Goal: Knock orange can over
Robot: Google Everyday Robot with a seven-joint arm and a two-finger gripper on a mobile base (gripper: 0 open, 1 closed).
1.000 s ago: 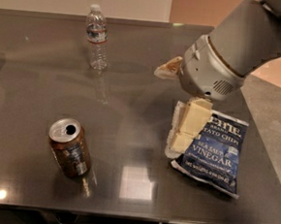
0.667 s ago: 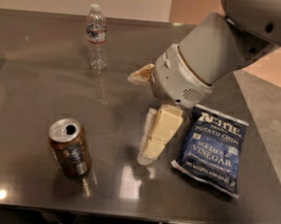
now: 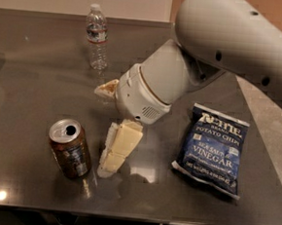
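The orange can (image 3: 70, 149) stands upright on the dark table (image 3: 31, 86) at the front left, with its silver top and pull-tab opening facing up. My gripper (image 3: 102, 130) is just right of the can and open, holding nothing. One cream finger (image 3: 117, 149) points down at the table, a small gap away from the can's right side. The other finger (image 3: 106, 88) sticks out farther back. The large white wrist and arm (image 3: 157, 86) reach in from the upper right.
A clear plastic water bottle (image 3: 96, 36) stands upright at the back of the table. A blue bag of salt and vinegar chips (image 3: 213, 149) lies flat at the right. The table's front edge (image 3: 123, 215) runs just below the can.
My arm and gripper have moved left across the table, from beside the chip bag to right next to the can. The can, bottle and bag have not moved.
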